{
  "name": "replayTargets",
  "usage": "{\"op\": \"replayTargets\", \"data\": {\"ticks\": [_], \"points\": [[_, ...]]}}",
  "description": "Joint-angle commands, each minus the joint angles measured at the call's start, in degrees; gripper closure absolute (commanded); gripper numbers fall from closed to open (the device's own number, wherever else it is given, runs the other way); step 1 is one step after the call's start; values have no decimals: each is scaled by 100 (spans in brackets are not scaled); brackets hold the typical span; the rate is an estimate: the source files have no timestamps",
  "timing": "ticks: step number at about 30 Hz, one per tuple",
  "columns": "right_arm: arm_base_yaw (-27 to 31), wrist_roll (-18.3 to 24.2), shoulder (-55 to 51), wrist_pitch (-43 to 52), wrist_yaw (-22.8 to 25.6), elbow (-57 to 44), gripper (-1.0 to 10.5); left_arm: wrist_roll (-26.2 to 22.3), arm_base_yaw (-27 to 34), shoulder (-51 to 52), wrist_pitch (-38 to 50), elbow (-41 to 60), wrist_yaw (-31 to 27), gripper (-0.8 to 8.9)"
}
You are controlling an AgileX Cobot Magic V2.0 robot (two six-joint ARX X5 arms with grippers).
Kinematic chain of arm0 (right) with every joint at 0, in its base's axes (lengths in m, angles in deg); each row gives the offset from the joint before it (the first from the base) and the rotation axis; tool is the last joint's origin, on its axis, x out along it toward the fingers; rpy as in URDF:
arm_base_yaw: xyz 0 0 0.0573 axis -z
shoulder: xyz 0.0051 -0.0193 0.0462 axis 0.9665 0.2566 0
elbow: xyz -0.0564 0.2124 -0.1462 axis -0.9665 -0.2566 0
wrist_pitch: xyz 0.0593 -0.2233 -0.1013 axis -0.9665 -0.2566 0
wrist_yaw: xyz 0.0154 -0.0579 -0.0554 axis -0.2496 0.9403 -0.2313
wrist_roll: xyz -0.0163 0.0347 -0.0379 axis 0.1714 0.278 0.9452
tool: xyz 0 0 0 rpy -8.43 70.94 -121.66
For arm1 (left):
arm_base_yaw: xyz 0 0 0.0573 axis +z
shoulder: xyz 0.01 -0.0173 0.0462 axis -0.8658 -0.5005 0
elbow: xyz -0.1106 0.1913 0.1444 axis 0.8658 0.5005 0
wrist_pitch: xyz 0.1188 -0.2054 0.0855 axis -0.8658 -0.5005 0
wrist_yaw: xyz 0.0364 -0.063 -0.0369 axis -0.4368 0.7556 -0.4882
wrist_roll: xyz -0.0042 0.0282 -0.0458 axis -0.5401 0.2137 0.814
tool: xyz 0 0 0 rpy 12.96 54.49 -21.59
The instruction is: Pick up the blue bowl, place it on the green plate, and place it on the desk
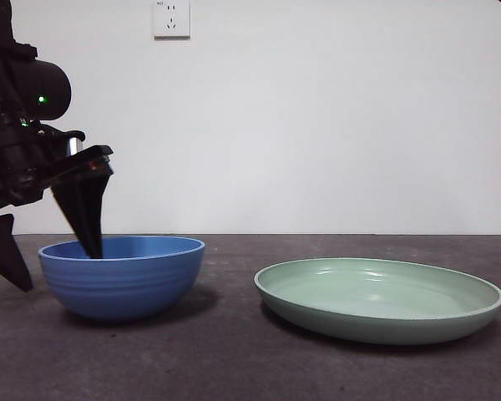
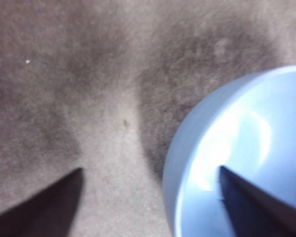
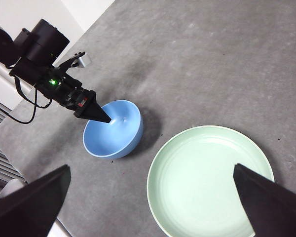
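Observation:
The blue bowl point(image 1: 125, 280) point(image 3: 116, 133) stands upright on the desk point(image 1: 234, 359) at the left. My left gripper point(image 1: 58, 269) point(image 2: 150, 170) is open and straddles the bowl's left wall: one jaw is inside the bowl point(image 2: 246, 148), the other outside on the desk side. The rim sits between the jaws, with a gap on both sides. The green plate point(image 1: 380, 301) point(image 3: 209, 180) lies flat and bare to the bowl's right, apart from it. My right gripper point(image 3: 152, 168) hangs open high above both, holding nothing.
A white wall with a socket point(image 1: 171, 18) stands behind the desk. The left arm's dark body point(image 1: 17, 134) fills the left edge of the front view. The desk's edge point(image 3: 49, 84) runs close behind the left arm.

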Motion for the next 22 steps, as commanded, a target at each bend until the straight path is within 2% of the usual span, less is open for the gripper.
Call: {"op": "replayTargets", "data": {"ticks": [1, 4, 8, 13, 22], "points": [[-24, 24, 22, 61, -15, 103, 347, -92, -15, -122, 42, -118, -13, 593], [-24, 24, 22, 61, -15, 103, 347, -142, -15, -125, 39, -118, -13, 700], [-24, 24, 22, 61, -15, 103, 347, -155, -15, -125, 83, -118, -15, 717], [-24, 48, 22, 63, -15, 103, 347, -146, -15, -125, 140, -168, -15, 797], [-20, 48, -42, -203, -13, 105, 347, 186, -286, -125, -173, -931, -22, 797]]}}
